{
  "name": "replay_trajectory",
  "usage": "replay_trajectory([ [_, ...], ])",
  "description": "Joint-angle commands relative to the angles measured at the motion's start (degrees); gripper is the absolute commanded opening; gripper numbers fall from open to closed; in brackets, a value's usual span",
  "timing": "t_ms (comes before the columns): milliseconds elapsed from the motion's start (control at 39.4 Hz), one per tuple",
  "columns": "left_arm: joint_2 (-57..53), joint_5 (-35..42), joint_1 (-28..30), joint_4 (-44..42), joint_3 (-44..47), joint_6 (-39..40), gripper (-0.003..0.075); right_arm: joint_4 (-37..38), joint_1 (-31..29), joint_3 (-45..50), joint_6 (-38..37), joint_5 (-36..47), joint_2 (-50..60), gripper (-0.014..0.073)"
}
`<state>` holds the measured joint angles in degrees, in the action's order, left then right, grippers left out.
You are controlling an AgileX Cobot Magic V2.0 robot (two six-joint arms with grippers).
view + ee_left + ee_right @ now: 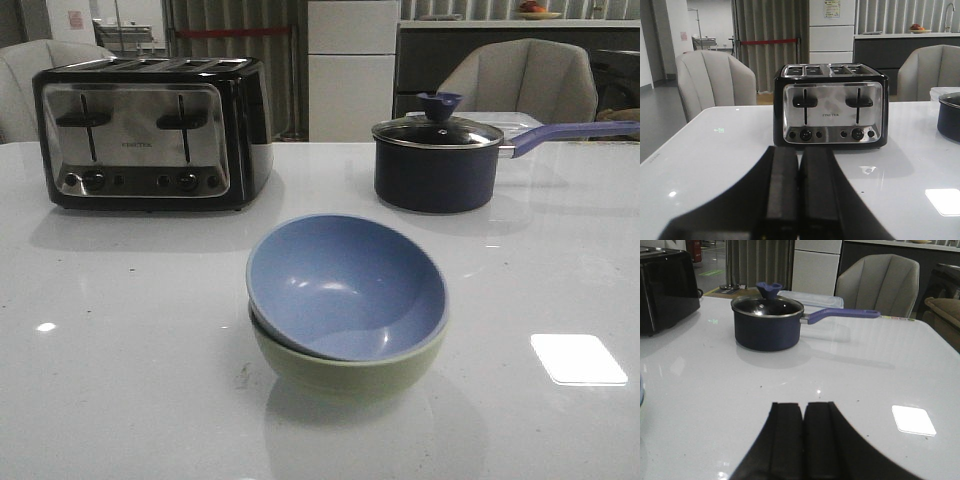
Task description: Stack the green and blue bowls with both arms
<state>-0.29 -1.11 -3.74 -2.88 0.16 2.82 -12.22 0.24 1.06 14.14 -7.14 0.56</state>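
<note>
Blue bowl point(345, 285) nested tilted in green bowl point(350, 370), left end effector point(798, 197) and right end effector point(802, 440) closed, empty

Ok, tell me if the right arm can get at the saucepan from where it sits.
Probably yes: the right gripper, shut and empty, faces the saucepan across bare table.

This looks like a kitchen and dining corner set up in a showroom or test space rather than a lived-in home. A glossy white table point(120, 330) carries a four-slot chrome toaster point(150, 133) at far left and a navy saucepan point(437, 163) with a glass lid at far right. Padded grey chairs point(520, 82) stand behind it. Farther back are a white cabinet point(352, 68), a dark counter with a fruit bowl point(918, 28), grey curtains point(771, 45) and a red barrier strap point(769, 42).
</note>
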Motion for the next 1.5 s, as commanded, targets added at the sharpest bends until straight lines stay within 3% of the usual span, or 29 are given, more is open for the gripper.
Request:
replay_trajectory([
  [0, -1.0, 5.0, -0.5, 0.1, 0.5, 0.5, 0.0098, -0.4, -0.1, 0.2, 0.4, 7.1, 1.1, 0.0028],
  [330, -1.0, 4.9, -0.5, 0.1, 0.5, 0.5, 0.0098, 0.6, 0.1, 0.3, -0.7, 10.3, 1.1, 0.0028],
  [533, -1.0, 4.8, -0.5, 0.1, 0.5, 0.5, 0.0098, 16.0, 0.3, 0.3, -17.8, 14.6, 1.1, 0.0028],
  [761, -1.0, 4.8, -0.5, 0.1, 0.5, 0.5, 0.0098, 13.0, 0.3, 0.3, -18.0, 11.9, 1.1, 0.0028],
  [1472, -1.0, 4.8, -0.5, 0.1, 0.5, 0.5, 0.0098, 13.4, -0.2, 0.3, -17.9, 10.7, 1.1, 0.0028],
])
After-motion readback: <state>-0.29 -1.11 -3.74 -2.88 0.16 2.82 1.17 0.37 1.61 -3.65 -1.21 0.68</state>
